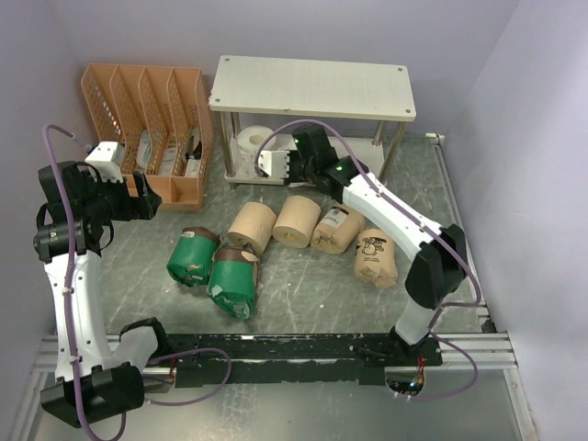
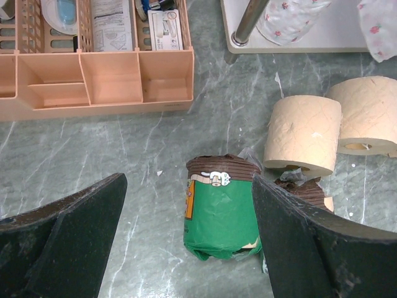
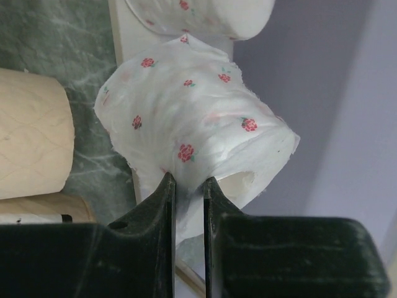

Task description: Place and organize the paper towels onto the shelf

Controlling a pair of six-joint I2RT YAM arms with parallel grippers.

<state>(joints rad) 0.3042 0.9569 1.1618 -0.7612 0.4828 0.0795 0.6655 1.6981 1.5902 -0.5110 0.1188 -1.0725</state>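
Observation:
The shelf (image 1: 312, 87) stands at the back. One flower-printed white roll (image 1: 250, 142) sits on its lower board (image 3: 123, 37). My right gripper (image 3: 189, 186) is shut on the second white roll (image 3: 198, 130), pinching its paper at the lower board's edge; it also shows in the top view (image 1: 273, 163). Two bare tan rolls (image 1: 253, 227) (image 1: 297, 220), two tan-wrapped rolls (image 1: 337, 228) (image 1: 376, 257) and two green rolls (image 1: 192, 257) (image 1: 233, 283) lie on the table. My left gripper (image 2: 189, 242) is open above one green roll (image 2: 220, 214), not touching it.
The orange slotted file organizer (image 1: 147, 129), holding packets, stands at the back left next to the shelf. A silver shelf leg (image 2: 248, 22) rises just right of it. Walls close off both sides and the back.

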